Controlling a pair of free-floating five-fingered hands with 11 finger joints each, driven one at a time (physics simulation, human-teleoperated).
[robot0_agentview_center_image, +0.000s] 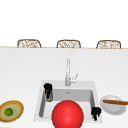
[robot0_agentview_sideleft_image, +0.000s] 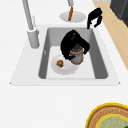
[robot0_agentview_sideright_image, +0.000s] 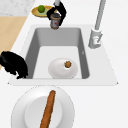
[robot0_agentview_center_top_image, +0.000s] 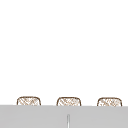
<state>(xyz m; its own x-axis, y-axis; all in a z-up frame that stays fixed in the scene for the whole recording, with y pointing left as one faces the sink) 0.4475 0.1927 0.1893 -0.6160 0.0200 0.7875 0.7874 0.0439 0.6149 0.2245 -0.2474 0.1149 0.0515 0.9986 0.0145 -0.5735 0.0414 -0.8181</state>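
The white counter (robot0_agentview_center_image: 22, 70) spans the scene, with 3 wicker chair backs (robot0_agentview_center_image: 29, 43) along its far edge. Set into it is the grey sink (robot0_agentview_center_image: 92, 86), the faucet (robot0_agentview_center_image: 68, 72) rising behind the basin. A big red ball (robot0_agentview_center_image: 67, 114) fills the front of the sink in the front view. On the basin floor lies a white plate (robot0_agentview_sideright_image: 57, 71) with a small brown piece of food (robot0_agentview_sideright_image: 67, 64) on it. To the right of the sink sits a white dish (robot0_agentview_center_image: 110, 107) carrying a long brown sausage (robot0_agentview_center_image: 115, 102); to the left is a yellow-rimmed woven plate (robot0_agentview_center_image: 17, 106) holding a green fruit (robot0_agentview_center_image: 8, 112).

The left hand (robot0_agentview_center_image: 48, 87) hangs over the sink's left part, palm down, fingers curled round the top of a small jar (robot0_agentview_center_image: 49, 96), which is upright and held above the basin floor. The right hand (robot0_agentview_center_image: 96, 111) floats over the sink's front right corner, near the dish, fingers drooping down and curled, holding nothing.
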